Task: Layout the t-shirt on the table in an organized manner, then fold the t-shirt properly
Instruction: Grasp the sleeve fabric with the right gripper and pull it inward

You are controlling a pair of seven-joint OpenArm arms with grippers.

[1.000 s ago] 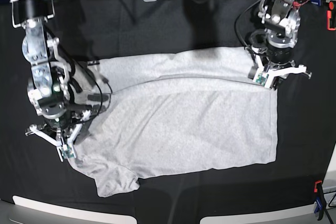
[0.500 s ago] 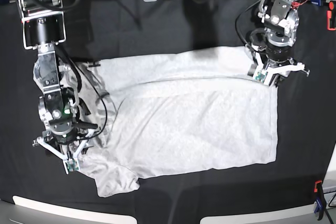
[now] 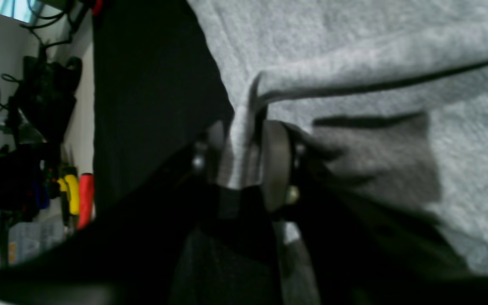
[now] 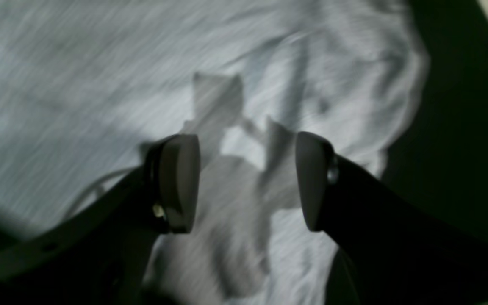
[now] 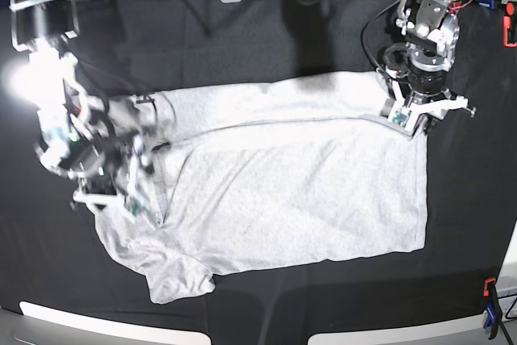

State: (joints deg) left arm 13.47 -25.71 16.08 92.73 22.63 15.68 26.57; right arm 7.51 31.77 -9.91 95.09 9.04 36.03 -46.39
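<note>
While my right end effector spreads wide above the shirt, my left end effector has its raised edge between the fingertips, clamps edging the black tabletop.

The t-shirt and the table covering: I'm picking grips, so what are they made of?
The t-shirt looks like matte cotton jersey, given its soft creases and heathered grey. The table covering seems a dull black cloth, perhaps felt; it barely shines.

Left arm: reaching down toward the shirt's edge
Left gripper: fingers parted
Right arm: blurred, near the picture's left edge
Right gripper: fingers wide apart
</note>
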